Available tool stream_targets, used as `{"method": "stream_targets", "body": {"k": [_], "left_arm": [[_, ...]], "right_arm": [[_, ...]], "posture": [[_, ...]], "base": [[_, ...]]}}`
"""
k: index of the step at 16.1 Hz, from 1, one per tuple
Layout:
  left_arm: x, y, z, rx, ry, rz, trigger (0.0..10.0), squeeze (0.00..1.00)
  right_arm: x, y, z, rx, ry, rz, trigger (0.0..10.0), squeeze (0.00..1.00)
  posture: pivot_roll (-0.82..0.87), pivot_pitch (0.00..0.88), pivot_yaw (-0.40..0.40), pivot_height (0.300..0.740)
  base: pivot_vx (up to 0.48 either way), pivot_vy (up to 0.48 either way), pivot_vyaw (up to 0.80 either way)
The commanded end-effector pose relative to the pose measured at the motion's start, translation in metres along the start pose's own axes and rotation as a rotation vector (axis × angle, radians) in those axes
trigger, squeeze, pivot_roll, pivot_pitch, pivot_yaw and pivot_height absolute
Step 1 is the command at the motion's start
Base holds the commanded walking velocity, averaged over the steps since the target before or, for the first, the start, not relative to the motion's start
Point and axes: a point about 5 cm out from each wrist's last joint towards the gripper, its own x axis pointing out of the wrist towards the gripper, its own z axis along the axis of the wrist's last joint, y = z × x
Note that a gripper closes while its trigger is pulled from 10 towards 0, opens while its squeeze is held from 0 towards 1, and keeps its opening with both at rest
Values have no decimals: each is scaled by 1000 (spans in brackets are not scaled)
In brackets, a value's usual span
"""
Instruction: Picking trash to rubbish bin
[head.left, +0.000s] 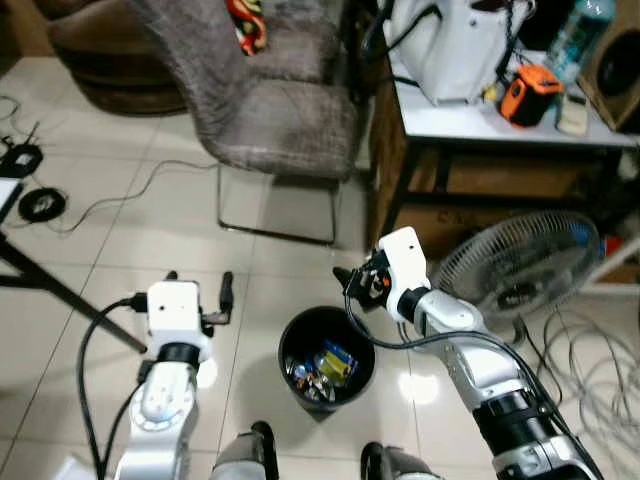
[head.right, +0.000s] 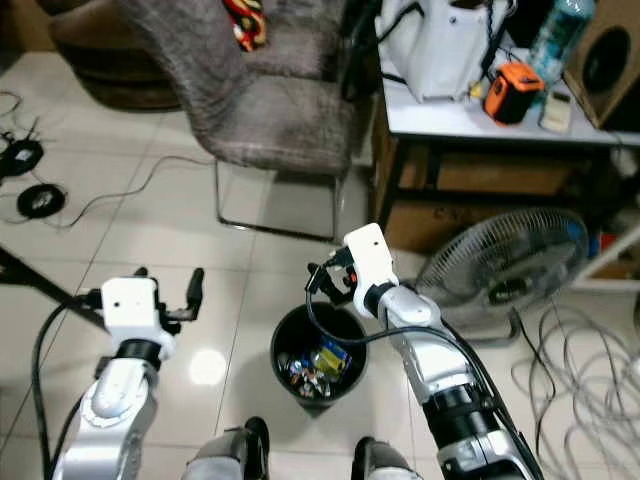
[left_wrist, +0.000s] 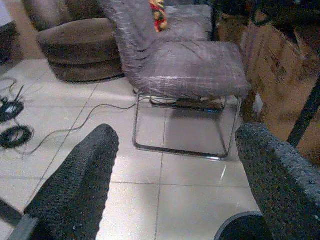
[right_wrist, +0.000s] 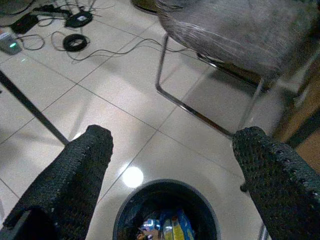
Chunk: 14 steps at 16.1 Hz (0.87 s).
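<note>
Grey upholstery dominates the room: a fabric-covered chair (head.left: 285, 110) on a chrome sled frame stands on the pale floor tiles (head.left: 130, 225), with a brown sofa (left_wrist: 75, 47) behind it and a white-topped table (head.left: 520, 125) just to its right, carrying a white bag (head.left: 450, 45) and an orange device (head.left: 528, 93). A floor fan (head.left: 520, 265) lies tilted beside the table leg, loose grey cables (head.left: 590, 370) spread around it, likely left wherever it was last unplugged.

Directly in front of the robot's feet sits the black rubbish bin (head.left: 326, 362), upright, with colourful wrappers and packets (head.left: 322, 368) already lying at its bottom; that is where the task's trash is now, inside the bin, and no loose litter can be made out on the tiles nearby.

Smaller still, the right gripper (right_wrist: 172, 165) hangs above the far rim of the bin, its two black fingers (right_wrist: 75, 170) spread wide with nothing between them, a pose that reads as a drop just finished, the fingers parted over the opening so the load falls clear. The left gripper (left_wrist: 175, 170) is held out over bare floor to the bin's left, also spread wide and empty, pointed toward the chair, apparently kept clear of the working arm.
</note>
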Motion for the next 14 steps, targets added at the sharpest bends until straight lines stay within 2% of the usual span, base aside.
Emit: {"method": "stream_targets", "body": {"k": [1, 6, 9, 11, 14], "left_arm": [[-2, -1, 2, 2, 10, 8, 10000, 0], [4, 2, 11, 13, -14, 33, 10000, 0], [10, -2, 18, 16, -32, 14, 10000, 0], [16, -1, 27, 1, -48, -11, 10000, 0], [20, 3, 32, 31, -53, -50, 10000, 0]], "right_arm": [[2, -1, 2, 0, -14, -6, 10000, 0], [4, -1, 7, -9, -38, -16, 10000, 0], [4, -3, 7, -5, -49, -36, 10000, 0], [7, -3, 5, 24, -47, -51, 10000, 0], [13, 1, 5, 55, -67, -79, 10000, 0]], "posture": [[-34, 109, -6, 740], [-43, 68, -23, 740], [-32, 52, -20, 740], [-10, 48, 15, 740], [3, 31, 37, 740]], "base": [[0, 0, 800], [0, 0, 800], [0, 0, 800], [0, 0, 800], [0, 0, 800]]}}
